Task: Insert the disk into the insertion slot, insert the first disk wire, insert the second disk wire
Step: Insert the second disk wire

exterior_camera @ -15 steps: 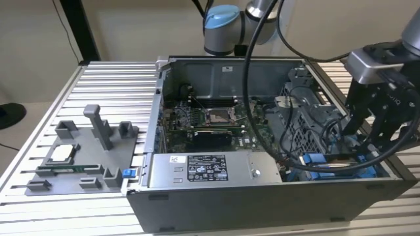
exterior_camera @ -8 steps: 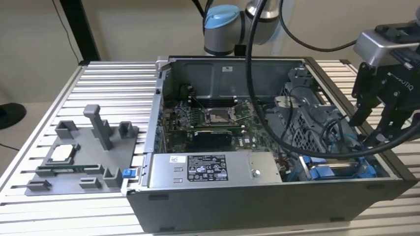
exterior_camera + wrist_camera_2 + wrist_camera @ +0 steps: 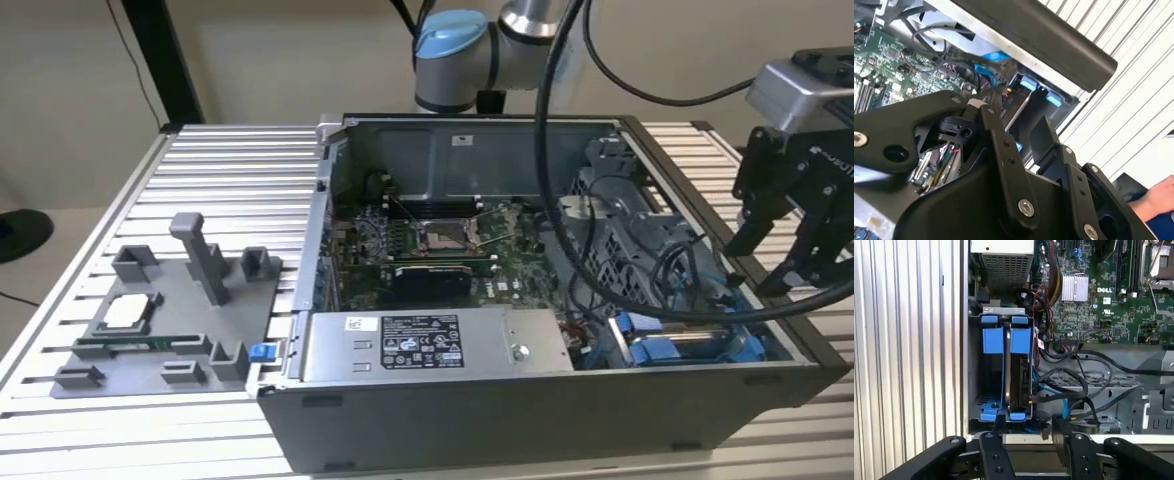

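**Disk seated on edge in its bay, tool open above the case corner**

The disk (image 3: 1019, 375) stands on edge inside the drive bay (image 3: 973, 370). The bay is at the near corner of the computer case (image 3: 534, 410), on the exterior view's right. The disk's blue carrier (image 3: 1021, 340) frames it, and the carrier's tabs sit level with the bay's mouth. From this I judge the disk to be pushed home in the insertion slot. Standing it upright lets it ride the bay's walls and leaves its connector end facing the cable side. A second blue carrier (image 3: 991, 340) sits just beside it and seems to hold no drive.

The tool (image 3: 1028, 425) hangs just outside the case wall, above that corner. Its fingers are spread with nothing between them, one to each side of the disk's line. That pose fits a disk let go of rather than carried.

A bundle of cables (image 3: 1074, 390), black with one thin blue lead, loops from the motherboard (image 3: 1104, 310) side toward the disk's end. They lie close against the disk, but I cannot tell whether any plug is seated.

The case rests on the slatted metal surface (image 3: 227, 160). A grey fixture tray (image 3: 160, 330) lies on the exterior view's left, well apart from the tool.
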Controlling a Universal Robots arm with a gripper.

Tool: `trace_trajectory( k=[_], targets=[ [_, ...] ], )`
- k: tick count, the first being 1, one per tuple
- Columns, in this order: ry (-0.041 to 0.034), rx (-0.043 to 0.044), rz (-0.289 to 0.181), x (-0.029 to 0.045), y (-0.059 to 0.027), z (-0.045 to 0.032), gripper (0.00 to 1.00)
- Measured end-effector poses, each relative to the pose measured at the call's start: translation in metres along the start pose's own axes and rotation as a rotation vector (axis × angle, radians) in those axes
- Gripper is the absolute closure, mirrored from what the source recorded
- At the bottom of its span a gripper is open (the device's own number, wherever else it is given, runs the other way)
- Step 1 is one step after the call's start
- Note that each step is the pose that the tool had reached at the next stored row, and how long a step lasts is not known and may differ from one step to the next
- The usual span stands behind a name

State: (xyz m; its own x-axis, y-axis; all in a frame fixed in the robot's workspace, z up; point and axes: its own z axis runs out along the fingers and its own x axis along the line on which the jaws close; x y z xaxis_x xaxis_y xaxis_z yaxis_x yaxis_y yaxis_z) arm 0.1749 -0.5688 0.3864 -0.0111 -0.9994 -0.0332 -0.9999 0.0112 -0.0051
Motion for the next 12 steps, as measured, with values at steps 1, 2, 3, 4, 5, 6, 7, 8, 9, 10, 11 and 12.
trace_trajectory(
  k=[1,2,3,4,5,6,7,8,9,10,11,12],
  targets=[
    [0.0000,-0.0039,0.000,-0.0001,-0.0039,0.0004,0.00],
    [0.0001,-0.0086,0.000,-0.0001,-0.0080,0.0008,0.00],
    [0.0009,-0.0143,0.001,-0.0001,-0.0121,0.0013,0.00],
    [0.0033,-0.0225,0.001,-0.0001,-0.0148,0.0015,0.00],
    [0.0074,-0.0393,0.001,-0.0002,-0.0165,0.0015,0.00],
    [0.0109,-0.0566,0.002,-0.0002,-0.0180,0.0016,0.00],
    [0.0129,-0.0752,0.002,-0.0002,-0.0199,0.0016,0.00],
    [0.0133,-0.0877,0.003,-0.0002,-0.0230,0.0020,0.00],
    [0.0133,-0.0935,0.003,-0.0002,-0.0272,0.0027,0.00],
    [0.0134,-0.0974,0.003,-0.0002,-0.0314,0.0035,0.00],
    [0.0135,-0.1012,0.003,-0.0004,-0.0346,0.0044,0.00],
    [0.0132,-0.1059,0.004,-0.0009,-0.0358,0.0054,0.00]
  ],
)
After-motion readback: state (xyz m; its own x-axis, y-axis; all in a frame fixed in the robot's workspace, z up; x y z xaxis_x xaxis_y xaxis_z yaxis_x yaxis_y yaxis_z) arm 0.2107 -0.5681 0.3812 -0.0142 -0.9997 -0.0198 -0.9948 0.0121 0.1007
